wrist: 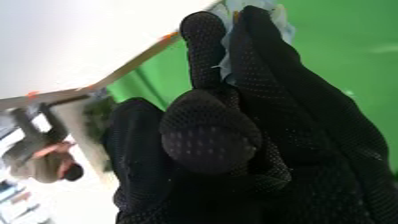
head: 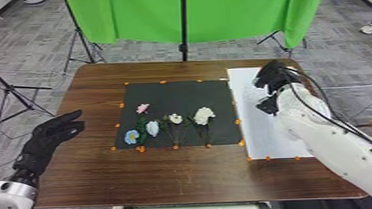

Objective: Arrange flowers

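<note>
Your table (head: pixel 150 184) carries two work areas side by side, which looks meant to keep supply and arrangement apart. The white sheet (head: pixel 286 144) runs along the table's right edge, within the working arm's reach. The dark mat (head: pixel 177 93) lies left of it, its border marked by orange tabs (head: pixel 239 121), probably to fix its place.

Your right hand (head: pixel 275 75) is over the sheet's far half. Its fingers grasp a pale flower (wrist: pixel 227 65), with petals showing beyond the glove; you cannot tell from here where its stem runs. A hold that leaves petals exposed should spare them some crushing, though the fingers lie close enough to crease them. Your left hand (head: pixel 55 131) is released, its fingers relaxed beside the table's left edge, out of the working arm's way.

The other flowers lie on the mat, mostly in its near half. The large white flower (head: pixel 203 116) is toward the right edge, with the cream flower (head: pixel 175 118) beside it; their stems point to the near edge, presumably so the heads face one way. Left of them comes the slim white flower (head: pixel 152 127), then the blue flower (head: pixel 131 137) by the near-left corner. The small pink flower (head: pixel 142 108) sits farther from the near edge, perhaps to give the group height. The held one probably belongs with them; lower it gently so its petals don't snag neighbours.
</note>
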Controlling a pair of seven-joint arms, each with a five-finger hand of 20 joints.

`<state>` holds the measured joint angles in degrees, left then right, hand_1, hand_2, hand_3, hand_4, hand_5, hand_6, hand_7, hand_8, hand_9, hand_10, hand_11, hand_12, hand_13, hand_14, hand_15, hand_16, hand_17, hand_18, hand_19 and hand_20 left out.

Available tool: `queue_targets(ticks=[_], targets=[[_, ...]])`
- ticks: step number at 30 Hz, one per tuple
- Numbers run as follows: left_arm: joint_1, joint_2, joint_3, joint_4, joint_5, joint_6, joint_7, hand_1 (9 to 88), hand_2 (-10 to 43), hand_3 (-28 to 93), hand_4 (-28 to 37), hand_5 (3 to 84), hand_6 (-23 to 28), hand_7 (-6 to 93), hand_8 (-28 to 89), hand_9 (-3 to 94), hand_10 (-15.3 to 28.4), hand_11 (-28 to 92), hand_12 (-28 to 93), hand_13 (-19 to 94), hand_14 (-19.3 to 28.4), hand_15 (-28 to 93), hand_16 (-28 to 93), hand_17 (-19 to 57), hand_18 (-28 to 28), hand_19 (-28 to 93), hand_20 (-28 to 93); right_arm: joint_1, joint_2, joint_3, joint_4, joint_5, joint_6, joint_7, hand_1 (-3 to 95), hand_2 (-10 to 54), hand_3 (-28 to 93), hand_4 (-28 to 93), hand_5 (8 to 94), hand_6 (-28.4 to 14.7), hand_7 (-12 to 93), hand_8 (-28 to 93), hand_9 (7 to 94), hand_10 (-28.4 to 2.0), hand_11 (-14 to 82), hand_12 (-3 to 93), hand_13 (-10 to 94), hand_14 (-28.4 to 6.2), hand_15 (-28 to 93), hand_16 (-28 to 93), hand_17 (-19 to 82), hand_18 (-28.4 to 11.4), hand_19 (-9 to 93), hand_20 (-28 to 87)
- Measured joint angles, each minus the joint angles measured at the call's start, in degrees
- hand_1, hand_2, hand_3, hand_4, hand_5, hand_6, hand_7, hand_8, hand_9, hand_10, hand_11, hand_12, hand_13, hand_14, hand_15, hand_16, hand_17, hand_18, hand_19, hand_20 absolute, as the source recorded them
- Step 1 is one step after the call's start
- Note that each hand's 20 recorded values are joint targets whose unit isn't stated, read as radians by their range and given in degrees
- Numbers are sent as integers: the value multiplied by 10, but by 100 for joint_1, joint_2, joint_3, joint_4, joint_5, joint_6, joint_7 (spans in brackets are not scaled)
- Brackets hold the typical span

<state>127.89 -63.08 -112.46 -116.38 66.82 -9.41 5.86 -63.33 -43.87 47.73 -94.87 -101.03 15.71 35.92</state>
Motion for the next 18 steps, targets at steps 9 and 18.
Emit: queue_targets(ticks=[9, 18], targets=[[-20, 18, 8, 3, 2, -11, -12, 353, -79, 656, -86, 424, 44, 85, -60, 449, 138, 147, 105, 365, 183, 134, -6, 43, 155, 125, 156, -1017, -81, 366, -1290, -1217, -20, -249, 627, -95, 585, -179, 776, -1, 225, 82, 858, -93, 80, 402, 895, -15, 629, 334, 612, -148, 932, 553], [-54, 25, 11, 3, 3, -32, -9, 349, -75, 654, -87, 425, 44, 83, -59, 449, 137, 144, 104, 367, 182, 130, -7, 48, 149, 121, 154, -1581, -531, 245, -1369, -1193, -182, -301, 621, -95, 585, -175, 773, -1, 225, 81, 855, -92, 80, 401, 893, -15, 629, 336, 612, -148, 932, 554]])
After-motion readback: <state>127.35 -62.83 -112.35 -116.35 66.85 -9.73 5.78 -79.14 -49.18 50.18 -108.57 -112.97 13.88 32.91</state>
